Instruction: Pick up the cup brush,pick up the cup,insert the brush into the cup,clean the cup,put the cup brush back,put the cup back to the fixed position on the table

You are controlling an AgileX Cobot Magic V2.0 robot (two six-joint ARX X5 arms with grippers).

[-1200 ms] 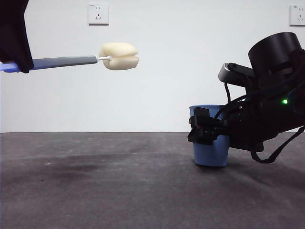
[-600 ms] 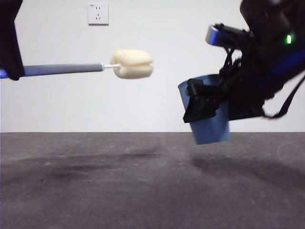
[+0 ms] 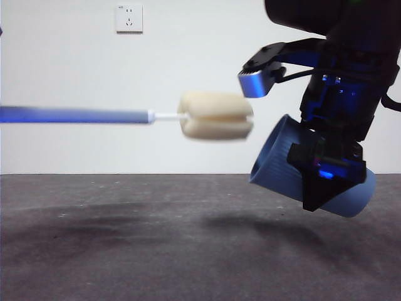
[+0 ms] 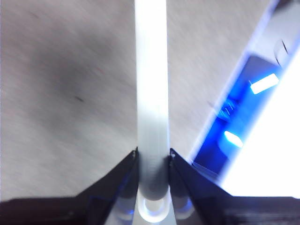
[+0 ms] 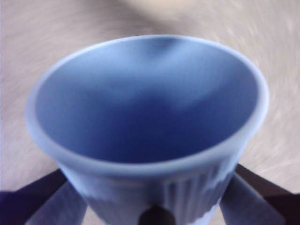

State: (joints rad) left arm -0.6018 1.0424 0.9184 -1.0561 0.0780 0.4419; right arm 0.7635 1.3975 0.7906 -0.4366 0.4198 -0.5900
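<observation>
Since a second ago we have raised the blue ribbed plastic cup [image 3: 294, 169] off the dark grey matte table [image 3: 125, 251] and tipped its mouth toward the long grey-handled cup brush [image 3: 216, 116], which has come closer. The right gripper [image 3: 326, 169] is clamped around the cup's wall; the left gripper [image 4: 153, 157] is closed on the brush handle. Both pickups look done; insertion, cleaning and both returns remain. The cup is empty, the sponge head just outside its rim.

Brush [image 3: 216, 116] handle is cut off at the front view's left edge; left gripper unseen there. Cup [image 3: 285, 164] base is partly hidden by right gripper [image 3: 326, 179]. Wrist views are motion-blurred.
</observation>
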